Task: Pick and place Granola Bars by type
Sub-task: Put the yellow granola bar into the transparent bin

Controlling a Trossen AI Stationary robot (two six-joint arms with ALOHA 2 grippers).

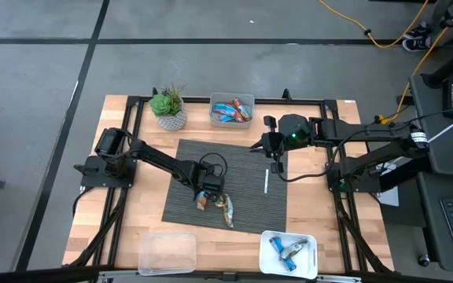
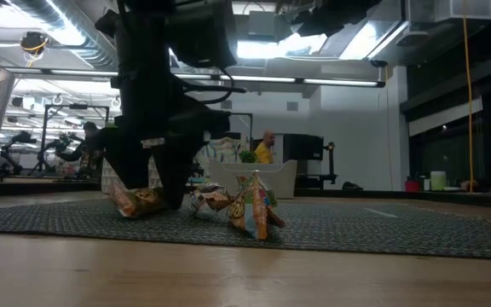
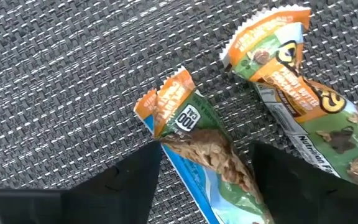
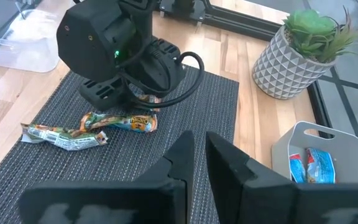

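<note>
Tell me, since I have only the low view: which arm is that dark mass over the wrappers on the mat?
Observer: The left arm. From above, the left gripper is down on the grey woven mat, left of its middle.
Operator: Has it gripped a bar?
Observer: Not yet. Its wrist view shows its fingers open on either side of a green-and-orange granola bar.
Operator: Where is the other arm?
Observer: The right gripper hangs slightly open and empty above the mat's far right part.
</note>
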